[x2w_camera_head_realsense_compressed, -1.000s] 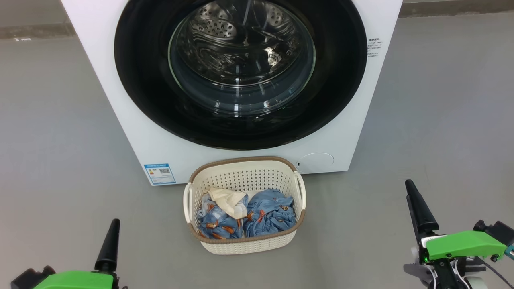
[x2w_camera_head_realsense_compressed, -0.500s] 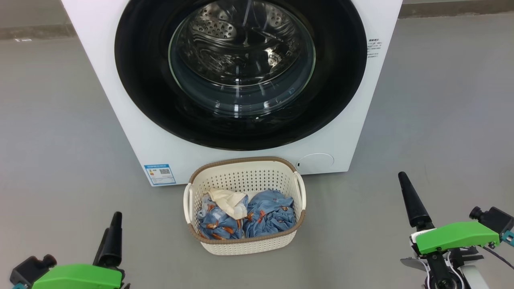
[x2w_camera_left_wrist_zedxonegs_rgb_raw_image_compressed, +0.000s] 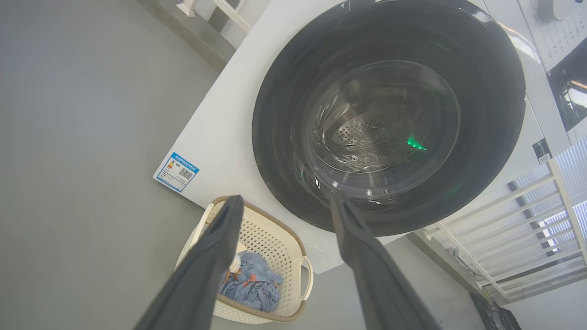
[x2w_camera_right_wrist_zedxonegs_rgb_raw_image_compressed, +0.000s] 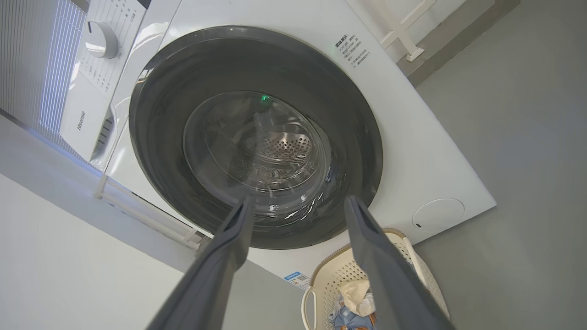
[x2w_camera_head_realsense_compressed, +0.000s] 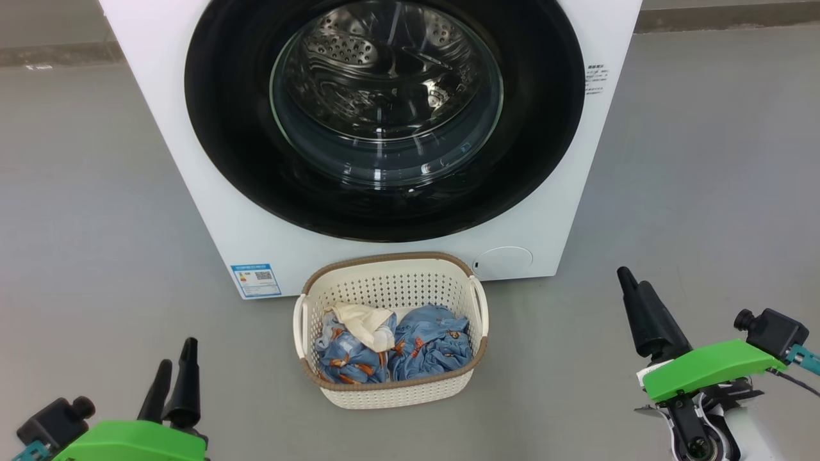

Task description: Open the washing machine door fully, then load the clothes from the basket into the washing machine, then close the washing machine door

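One washing machine (x2w_camera_head_realsense_compressed: 192, 192) takes up the twelve o'clock half of the head view, a white box standing on the grey floor (x2w_camera_head_realsense_compressed: 83, 192); its one washing machine door (x2w_camera_head_realsense_compressed: 224, 128) lies shut and flush against the front, black rim around a clear glass bowl with the perforated drum showing through; one blue label sticker (x2w_camera_head_realsense_compressed: 255, 280) sits at the seven o'clock corner of the front, one round white cover (x2w_camera_head_realsense_compressed: 503, 261) at the five o'clock corner; one basket (x2w_camera_head_realsense_compressed: 391, 394) stands on the floor at six o'clock of the door, just in front of the machine; in it lie the clothes (x2w_camera_head_realsense_compressed: 429, 349), two blue printed bundles side by side, and one cream cloth (x2w_camera_head_realsense_compressed: 362, 320) on top of the bundle at nine o'clock; two claws hang over the floor, well apart from the basket; the left gripper (x2w_camera_head_realsense_compressed: 177, 355) at seven o'clock, fingers spread wide, holding and touching nothing; the right gripper (x2w_camera_head_realsense_compressed: 633, 282) at four o'clock, likewise spread wide and empty.
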Robot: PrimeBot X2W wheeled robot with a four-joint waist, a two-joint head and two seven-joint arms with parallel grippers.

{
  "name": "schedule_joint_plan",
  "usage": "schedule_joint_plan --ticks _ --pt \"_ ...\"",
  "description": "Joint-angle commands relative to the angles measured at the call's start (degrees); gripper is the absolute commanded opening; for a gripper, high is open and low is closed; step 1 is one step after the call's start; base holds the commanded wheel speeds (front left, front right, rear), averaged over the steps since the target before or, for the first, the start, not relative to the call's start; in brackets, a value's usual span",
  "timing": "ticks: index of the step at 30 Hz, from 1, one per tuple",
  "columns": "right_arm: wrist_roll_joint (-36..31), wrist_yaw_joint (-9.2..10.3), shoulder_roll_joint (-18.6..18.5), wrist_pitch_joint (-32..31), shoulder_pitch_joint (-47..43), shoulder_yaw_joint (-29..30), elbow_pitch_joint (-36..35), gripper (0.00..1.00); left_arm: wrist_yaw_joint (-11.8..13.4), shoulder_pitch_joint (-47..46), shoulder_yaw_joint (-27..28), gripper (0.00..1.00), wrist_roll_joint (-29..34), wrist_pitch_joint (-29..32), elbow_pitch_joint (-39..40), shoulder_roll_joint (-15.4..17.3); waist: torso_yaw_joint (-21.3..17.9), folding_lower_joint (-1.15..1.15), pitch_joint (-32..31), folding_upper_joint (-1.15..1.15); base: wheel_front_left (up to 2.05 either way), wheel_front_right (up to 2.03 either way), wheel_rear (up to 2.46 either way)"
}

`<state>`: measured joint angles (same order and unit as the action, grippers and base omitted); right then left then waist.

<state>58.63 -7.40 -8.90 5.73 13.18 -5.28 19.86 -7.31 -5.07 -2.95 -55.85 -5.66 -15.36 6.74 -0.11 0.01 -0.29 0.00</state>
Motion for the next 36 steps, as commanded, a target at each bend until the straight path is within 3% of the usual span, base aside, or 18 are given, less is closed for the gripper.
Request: schedule_joint_plan --ticks 1,36 --pt "-1.7 -0.05 -0.8 0.7 2.8 -1.4 -1.2 1.00 -0.1 -3.3 1.1 1.00 1.6 -0.7 1.2 1.9 0.0 -0.01 0.0 0.00 0.00 0.00 0.00" --pt "-28.4 -0.08 -1.9 6.2 7.4 -5.0 6.4 1.00 0.3 -4.7 -0.7 1.00 30.8 -6.5 -1.3 4.0 0.2 -0.01 -0.1 0.00 0.00 0.00 0.00"
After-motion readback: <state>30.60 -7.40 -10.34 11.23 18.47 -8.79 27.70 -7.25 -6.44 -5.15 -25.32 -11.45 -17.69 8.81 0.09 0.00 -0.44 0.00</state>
